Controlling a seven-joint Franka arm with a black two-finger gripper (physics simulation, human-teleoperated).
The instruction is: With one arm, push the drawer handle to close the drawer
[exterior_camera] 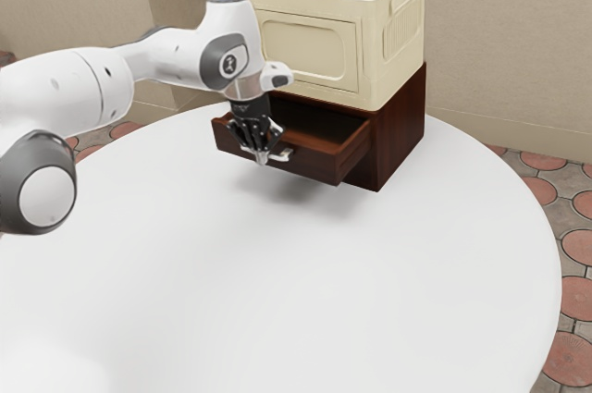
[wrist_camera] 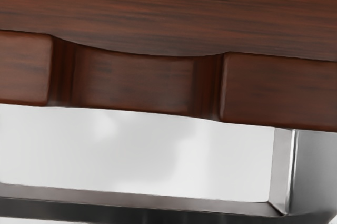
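While the wooden drawer (exterior_camera: 319, 166) stands pulled out of the dark cabinet (exterior_camera: 400, 129) on the white round table (exterior_camera: 296, 291), beneath a cream box (exterior_camera: 393, 46), my gripper (exterior_camera: 261, 158) points down at its metal handle (exterior_camera: 285, 155). Whether the fingers are spread or together, I cannot tell.

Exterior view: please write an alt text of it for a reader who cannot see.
A white robot arm reaches from the exterior view's left, its black gripper at the metal handle of an open drawer in a brown cabinet. A cream box sits on the cabinet, which stands on a round white table.
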